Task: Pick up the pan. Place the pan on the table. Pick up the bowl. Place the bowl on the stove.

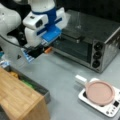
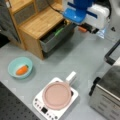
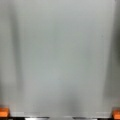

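Sitting square on the stove (image 2: 56,101) is the pan (image 2: 57,95), so nothing has been lifted off it; the pinkish-brown disc covers nearly the whole black cooking surface, and its white stub handle (image 2: 71,76) pokes out past the stove's edge toward the robot's base. In both front views the stove is down on the grey tabletop (image 2: 75,57), with the silver toaster oven (image 1: 91,42) just behind it in a front view. The bowl (image 2: 20,67) is off to a front view's left of the stove, well apart from it, resting on the tabletop below the wooden cabinet, with the orange carrot piece (image 2: 21,70) lying inside it. The hand (image 1: 41,51) hangs up in the air well away from the stove, near the toaster oven's front corner and above the bare tabletop beside the cabinet's open drawer (image 2: 56,35), where something green shows. It's holding nothing, and the wrist view shows its two orange fingertips (image 3: 3,112) far out at the bottom corners with only bare grey tabletop between them, so the jaws are spread wide. The white and blue arm (image 1: 42,17) fills the top of both front views above it.
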Tool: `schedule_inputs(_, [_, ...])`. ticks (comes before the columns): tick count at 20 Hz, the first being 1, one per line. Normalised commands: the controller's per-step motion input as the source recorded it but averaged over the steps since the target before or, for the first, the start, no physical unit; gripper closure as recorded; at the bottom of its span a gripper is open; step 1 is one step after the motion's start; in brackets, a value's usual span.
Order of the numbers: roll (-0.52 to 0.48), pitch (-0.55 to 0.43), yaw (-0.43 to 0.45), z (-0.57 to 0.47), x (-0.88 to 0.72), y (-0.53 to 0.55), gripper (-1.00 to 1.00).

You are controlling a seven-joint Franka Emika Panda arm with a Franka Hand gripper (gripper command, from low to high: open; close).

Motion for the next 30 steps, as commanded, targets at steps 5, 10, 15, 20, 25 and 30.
schedule_inputs(5, [-0.028, 0.045, 0.062, -0.10, 0.07, 0.04, -1.00])
schedule_inputs(10, [-0.024, -0.006, 0.040, -0.16, 0.15, 0.07, -1.00])
schedule_inputs(15, [-0.034, -0.003, -0.014, -0.19, 0.26, 0.10, -1.00])
schedule_inputs(20, [-0.044, 0.007, -0.055, -0.27, 0.34, 0.15, -1.00])
schedule_inputs(25, [-0.026, 0.024, -0.097, -0.29, 0.36, 0.17, -1.00])
schedule_inputs(30, [-0.024, 0.033, -0.106, -0.19, 0.33, 0.15, -1.00])
